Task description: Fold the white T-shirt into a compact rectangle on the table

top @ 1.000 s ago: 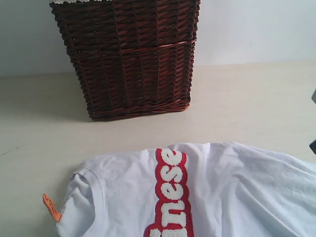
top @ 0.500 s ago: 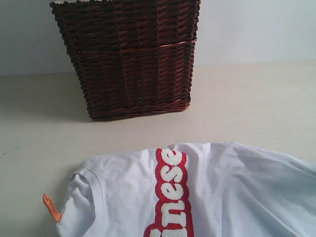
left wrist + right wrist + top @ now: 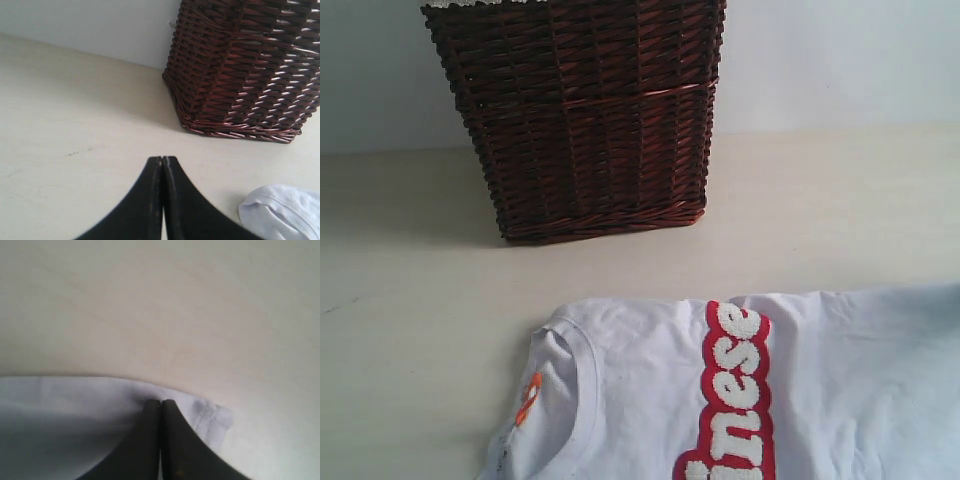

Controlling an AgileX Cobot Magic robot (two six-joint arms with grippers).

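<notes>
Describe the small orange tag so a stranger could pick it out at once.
Find the dark wicker basket at the back of the pale table; the white T-shirt lies in front of it. At the shirt's ribbed collar, on the exterior view's left, sits the orange tag. It is small and orange, unlike the red-outlined letters.

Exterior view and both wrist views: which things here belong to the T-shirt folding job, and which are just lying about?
Belongs to the job:
- white T-shirt, lying flat
- table under it
- right gripper, shut on the shirt's edge
- left gripper, shut, holding nothing

Just lying about:
- wicker basket, standing on the table beyond the shirt, apart from it
</notes>
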